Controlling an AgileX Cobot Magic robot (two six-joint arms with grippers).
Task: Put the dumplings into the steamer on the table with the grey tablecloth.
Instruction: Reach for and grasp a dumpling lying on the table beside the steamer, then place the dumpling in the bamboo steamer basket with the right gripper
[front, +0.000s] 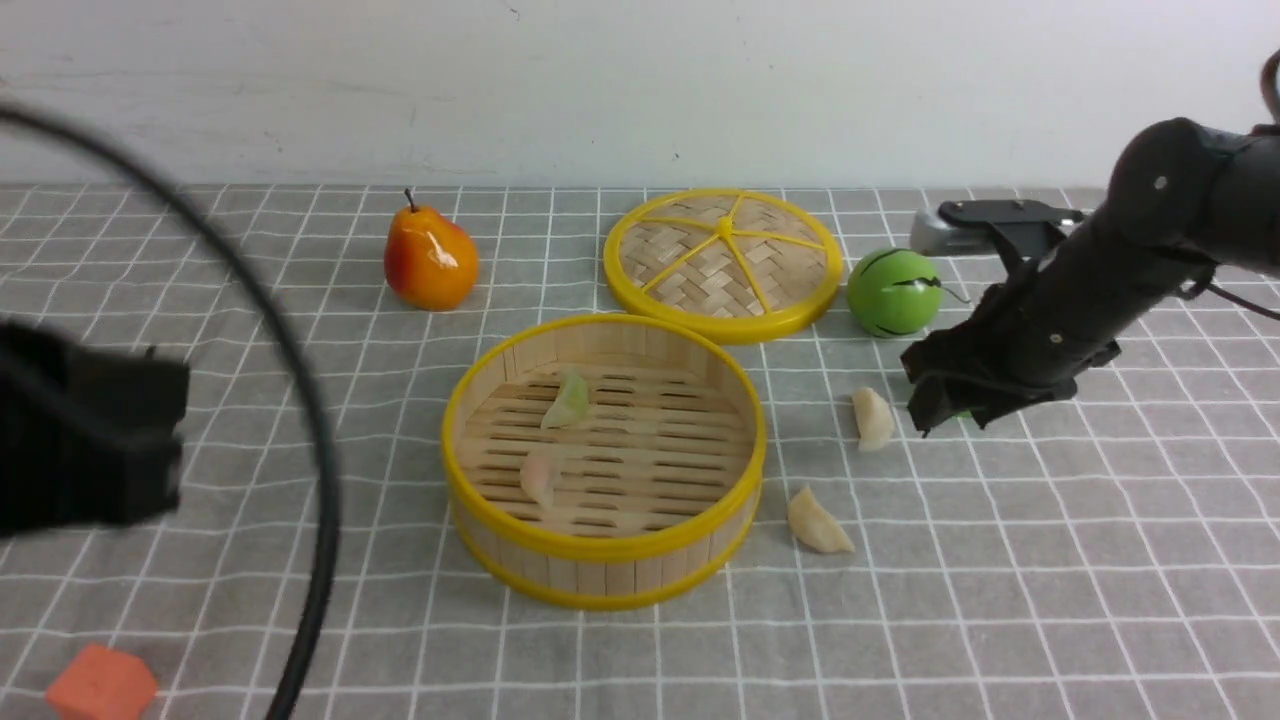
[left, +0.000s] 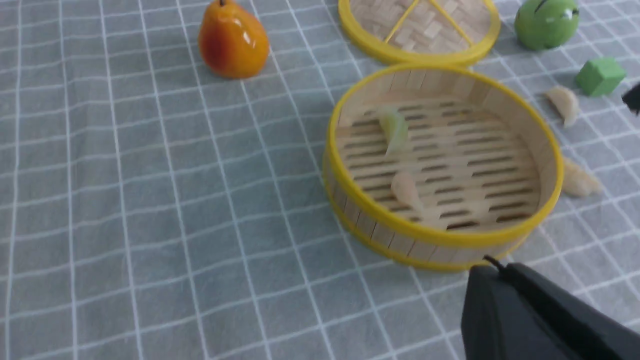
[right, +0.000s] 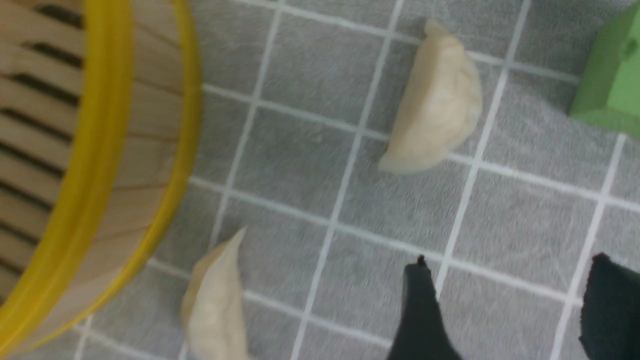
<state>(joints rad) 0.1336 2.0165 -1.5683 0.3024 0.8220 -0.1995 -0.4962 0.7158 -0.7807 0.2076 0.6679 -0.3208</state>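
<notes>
We note steamer (front: 600, 545) holds 2 dumplings (front: 567, 400); 2 cream dumplings (front: 873, 417) on bench (front: 1050, 560) beside wide, empty right tool (right: 510, 270); left tool (front: 90, 440): shut, nothing visible in it.

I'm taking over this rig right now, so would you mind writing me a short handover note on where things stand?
The right gripper is open and empty, low over the grey tablecloth, close to the two cream dumplings.
The left gripper is off to the robot's left, clear of the steamer; it is shut, with nothing visible in it.
Done: the greenish dumpling and the pinkish dumpling lie on the steamer floor.
Left: the farther cream dumpling and the nearer cream dumpling lie on the cloth to the steamer's right, probably a job for the right arm.
</notes>
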